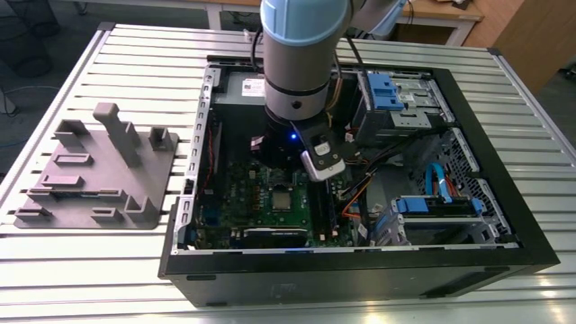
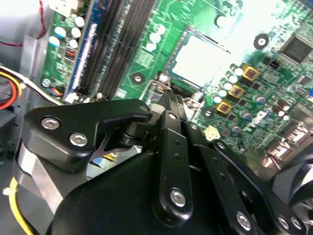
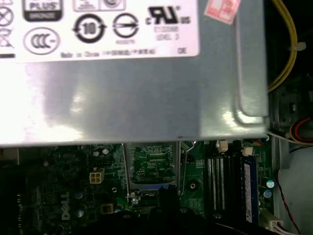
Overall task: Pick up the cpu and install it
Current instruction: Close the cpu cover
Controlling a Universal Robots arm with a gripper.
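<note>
The open case (image 1: 360, 277) holds the arm (image 1: 301, 54) above the board (image 2: 274, 78). The gripper (image 2: 169, 98) is just beside the socket (image 2: 208, 40); it is shut on nothing. The cpu (image 2: 200, 58) seems to lie flat in the socket. Seating it likely wants square alignment and no sideways push.

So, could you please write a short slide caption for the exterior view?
Robot arm reaches into an open computer case, above its green motherboard; grey plastic tray on the exterior view's left.
</note>
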